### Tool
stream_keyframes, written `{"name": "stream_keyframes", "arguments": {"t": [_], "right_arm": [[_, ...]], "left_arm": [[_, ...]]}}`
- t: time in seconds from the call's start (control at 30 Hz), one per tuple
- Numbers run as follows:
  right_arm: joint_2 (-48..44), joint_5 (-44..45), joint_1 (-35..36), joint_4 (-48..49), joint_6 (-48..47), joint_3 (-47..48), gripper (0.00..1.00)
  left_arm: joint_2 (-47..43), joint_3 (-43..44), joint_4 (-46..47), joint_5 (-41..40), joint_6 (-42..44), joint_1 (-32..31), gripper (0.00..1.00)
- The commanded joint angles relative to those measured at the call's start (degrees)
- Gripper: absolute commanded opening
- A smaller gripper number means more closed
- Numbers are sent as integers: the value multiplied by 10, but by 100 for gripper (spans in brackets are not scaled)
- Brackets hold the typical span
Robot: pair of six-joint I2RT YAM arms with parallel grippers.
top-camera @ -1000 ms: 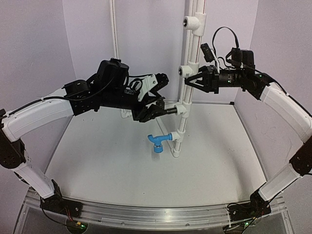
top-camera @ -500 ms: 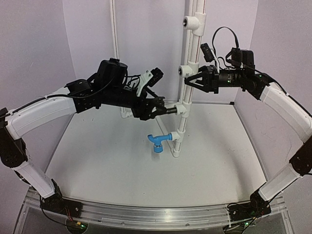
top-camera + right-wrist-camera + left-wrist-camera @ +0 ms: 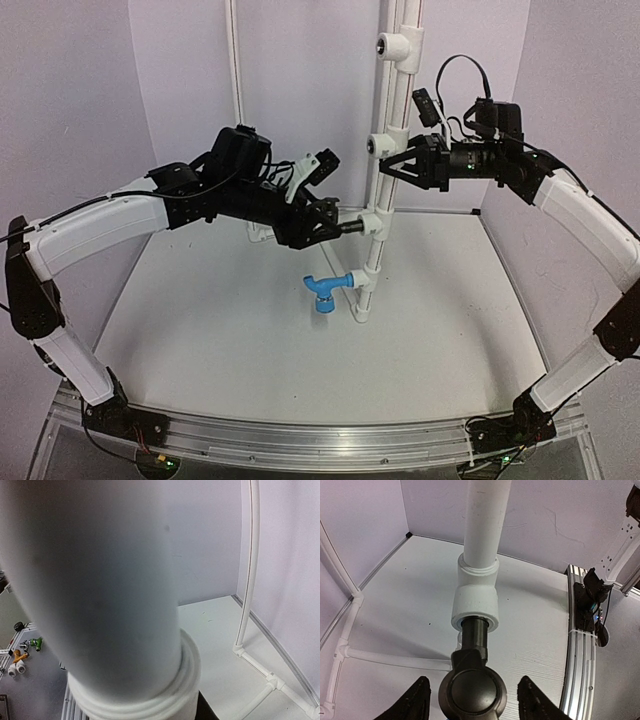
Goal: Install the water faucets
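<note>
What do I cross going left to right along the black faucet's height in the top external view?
In order: left arm's white link → left gripper → black faucet → white tee fitting → right arm's white link.

Lab robot cell: plain walls (image 3: 300,60), alu rail (image 3: 320,440), pipe rig (image 3: 374,255)

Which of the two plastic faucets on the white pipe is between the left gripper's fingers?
The black plastic faucet, socketed above the bright blue faucet.
</note>
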Motion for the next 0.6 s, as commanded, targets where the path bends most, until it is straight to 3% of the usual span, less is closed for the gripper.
{"name": "stream_keyframes", "arguments": {"t": [0.0, 0.23, 0.37, 0.43, 0.57], "right_arm": [[27, 66, -4, -95, 36, -13, 0], [30, 66, -5, -95, 36, -12, 0], [30, 67, -4, -95, 35, -12, 0], [29, 67, -4, -95, 34, -12, 0], [29, 67, -4, -95, 34, -12, 0]], "left_arm": [[6, 11, 18, -15, 54, -13, 51], [-14, -15, 36, -73, 133, -39, 39], [-28, -17, 30, -72, 159, -45, 37], [-31, -7, 15, -66, 160, -44, 42], [-7, 67, -88, -49, 168, -46, 63]]}}
